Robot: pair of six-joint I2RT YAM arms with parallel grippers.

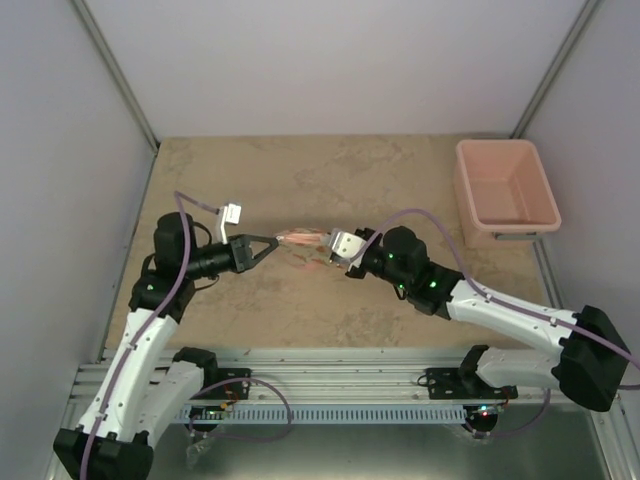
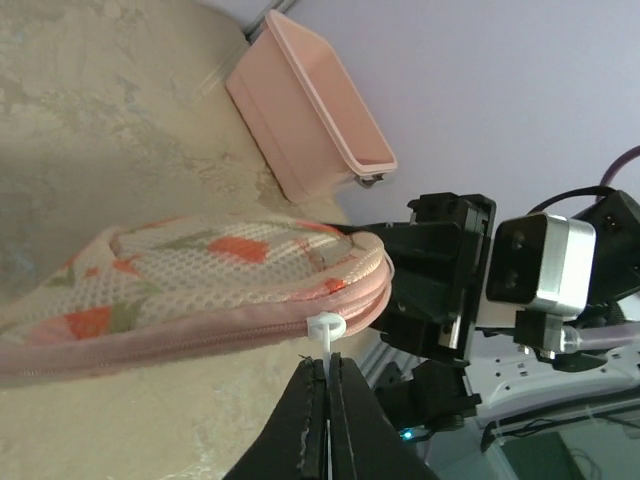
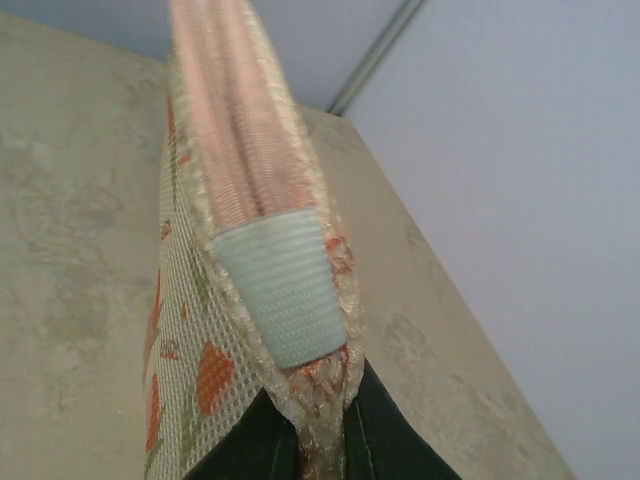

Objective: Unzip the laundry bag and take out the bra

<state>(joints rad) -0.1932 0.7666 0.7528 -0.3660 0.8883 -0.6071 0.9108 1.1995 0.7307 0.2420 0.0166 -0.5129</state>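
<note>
Mottled beige tabletop (image 1: 300, 310), matt and stone-like, boxed in on the left, far and right sides by plain pale walls (image 1: 330, 60) with slim metal posts (image 1: 112, 65) in the far corners. Metal rail (image 1: 340, 365) along the near edge, carrying both arm bases. Pink plastic tub (image 1: 505, 190) in the far right corner, upright, well apart from everything else. Laundry bag (image 1: 303, 240) near mid-table, strung between the two arms and largely covered by them from above; whether touching the surface or clear of it, impossible to tell from that view. Left gripper (image 1: 275, 242) reaching in from the left, fingers pressed together on the small white zip pull (image 2: 322, 330) at the bag's rounded right end; pink zip trim closed along all the length in view. Right gripper (image 1: 328, 245) coming from the right, dark fingers (image 3: 250, 450) pinched on the edge of the bag just below a pale ribbed fabric tab (image 3: 280, 290). Left end of the bag cut off in the left wrist view, lower part cut off in the right wrist view. Contents hidden behind the printed mesh; nothing legible through it. Right fingertips themselves in frame at the bottom.
</note>
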